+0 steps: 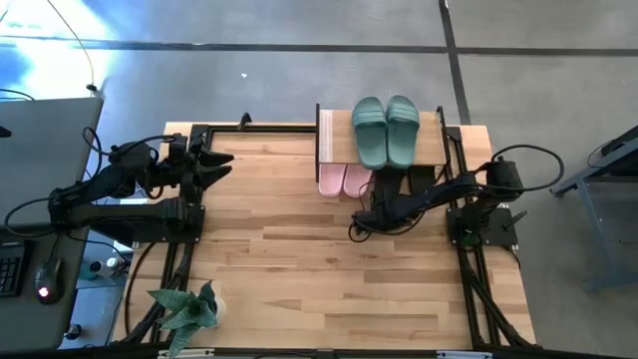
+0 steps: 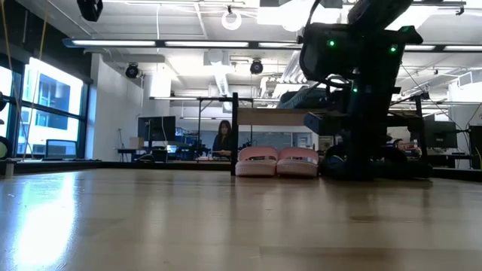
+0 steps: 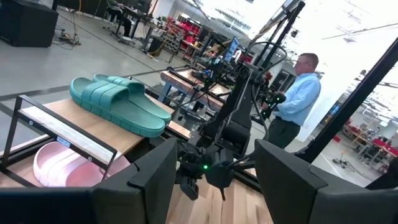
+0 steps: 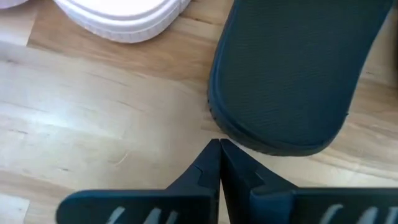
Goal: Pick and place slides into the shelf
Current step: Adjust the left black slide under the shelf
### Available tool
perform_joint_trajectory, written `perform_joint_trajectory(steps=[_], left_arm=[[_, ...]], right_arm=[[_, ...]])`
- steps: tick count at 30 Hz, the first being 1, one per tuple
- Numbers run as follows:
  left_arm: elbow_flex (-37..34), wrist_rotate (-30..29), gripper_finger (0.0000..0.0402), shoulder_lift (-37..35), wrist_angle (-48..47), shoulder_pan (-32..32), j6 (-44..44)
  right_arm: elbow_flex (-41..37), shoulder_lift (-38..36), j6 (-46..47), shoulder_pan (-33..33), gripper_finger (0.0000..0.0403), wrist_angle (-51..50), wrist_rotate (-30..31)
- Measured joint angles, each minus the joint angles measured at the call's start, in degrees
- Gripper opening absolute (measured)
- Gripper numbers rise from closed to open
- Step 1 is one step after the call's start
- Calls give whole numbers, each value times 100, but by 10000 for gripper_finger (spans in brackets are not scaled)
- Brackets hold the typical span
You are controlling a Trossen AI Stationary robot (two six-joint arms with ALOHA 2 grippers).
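Observation:
The shelf (image 1: 337,138) stands at the table's far edge. A pair of sage green slides (image 1: 386,128) lies on its top board. Two pink slides (image 1: 344,179) rest on their soles under the board, and two black slides lie to their right. My right gripper (image 4: 219,146) is shut and slants down, its tips right at the left black slide's near end. My left gripper (image 1: 221,165) waits open and level at the table's left, touching nothing. In the low view the right arm (image 2: 361,98) hides the black slides. My right gripper has its shut fingertips (image 4: 214,155) right against the rim of the left black slide's near end (image 4: 219,127), coming from the table's near side and slanting down. Whether they touch it, I cannot tell. The slide lies flat on the wood.
A small potted plant (image 1: 187,309) stands at the near left corner. The wide wooden tabletop (image 1: 329,279) stretches between the arms and the near edge. People are in the room beyond the table (image 3: 298,93).

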Motion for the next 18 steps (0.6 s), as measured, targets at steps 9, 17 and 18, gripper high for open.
perform_joint_trajectory(steps=[9,17,18], left_arm=[[0,0,198,0,0,0,1],[0,0,198,0,0,-2,2],[0,0,198,0,0,-2,2]], right_arm=[[0,0,240,-242,0,-489,56],[0,0,233,-597,0,-610,51],[0,0,236,-647,0,-656,46]])
